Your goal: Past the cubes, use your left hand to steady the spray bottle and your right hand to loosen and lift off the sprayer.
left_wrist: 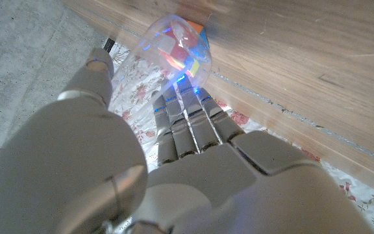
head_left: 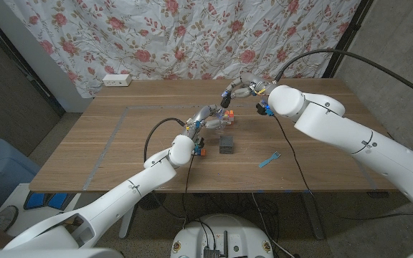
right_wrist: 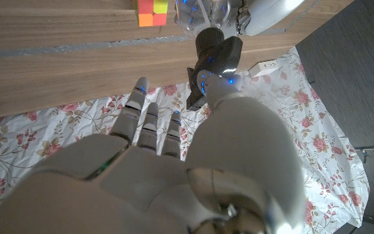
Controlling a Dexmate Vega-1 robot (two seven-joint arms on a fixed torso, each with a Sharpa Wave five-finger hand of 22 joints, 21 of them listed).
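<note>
Two robot hands at work: I have both up past the middle of the tabletop (head_left: pixel 120 143), either side of the clear spray bottle (head_left: pixel 219 119).
Left robot hand (head_left: pixel 201 120): comes in from the near left; in its wrist view its fingers (left_wrist: pixel 184 120) reach up to the clear bottle wall (left_wrist: pixel 174 49). I judge it cupping or touching the bottle, but I cannot tell how firmly it grips.
Cubes: a dark cube (head_left: pixel 226 144) sits just nearer me than the bottle; a small orange one (head_left: pixel 200 150) lies by my left wrist; a coloured puzzle cube (head_left: pixel 229 115) stands right beside the bottle, on its far side.
Bottle axis: roughly upright as far as I can judge, sprayer end upward and toward the right arm.
Right robot hand (head_left: pixel 241 89): above and just beyond the bottle, thumb and fingers curled down toward the sprayer (right_wrist: pixel 218 49); whether it actually pinches it I cannot tell.
Nearer hand for the twist: the right one, with the sprayer lying just ahead of its fingertips.
Blue fork (head_left: pixel 269 159): lies well apart, nearer and to the right.
</note>
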